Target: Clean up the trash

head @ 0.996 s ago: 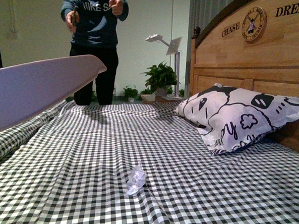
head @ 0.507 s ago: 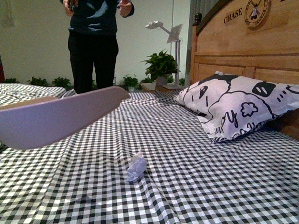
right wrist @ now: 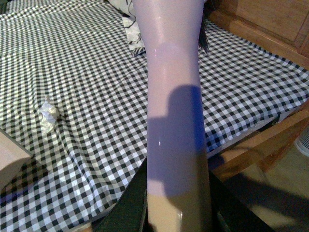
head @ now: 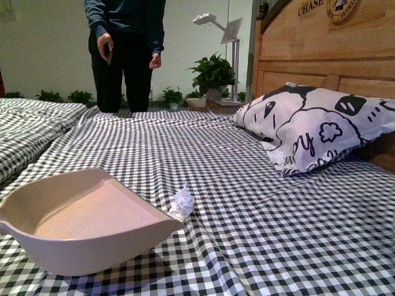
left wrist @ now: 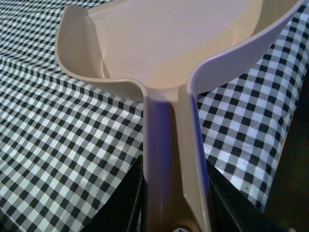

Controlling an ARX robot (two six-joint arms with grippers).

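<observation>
Presently the sweeping step appears to be in hand. The pan (head: pixel 89 222) is held just above the checked sheet (head: pixel 261 190), on the robot's left side. Its open mouth faces the trash (head: pixel 181 204).

Left gripper (left wrist: pixel 176 195): fingers closed on the pan's handle, one on each side. The grip looks firm.

Right gripper (right wrist: pixel 176 205): fingers clamped on a long pale shaft (right wrist: pixel 174 96). Dark bristles show past its far end, so it is a brush.

Location of the trash: on the sheet, just beside the pan's front lip at its far corner. Contact with the lip cannot be determined. It lies well apart from the pillow (head: pixel 316 124) at the headboard.

Condition of the trash: a small crumpled white wad, thin and crinkly, far smaller than the pan. It is judged light and liable to skid or bounce when struck.

Next move, as judged: bring the shaft's far end to the side of the trash away from the pan and push it across the lip. The pan's edge should be held down on the soft sheet meanwhile. Risk: wrinkles in the sheet may lift the lip and let the trash slide under it.

A person (head: pixel 127 40) stands beyond the far side of the bed, clear of the work.
</observation>
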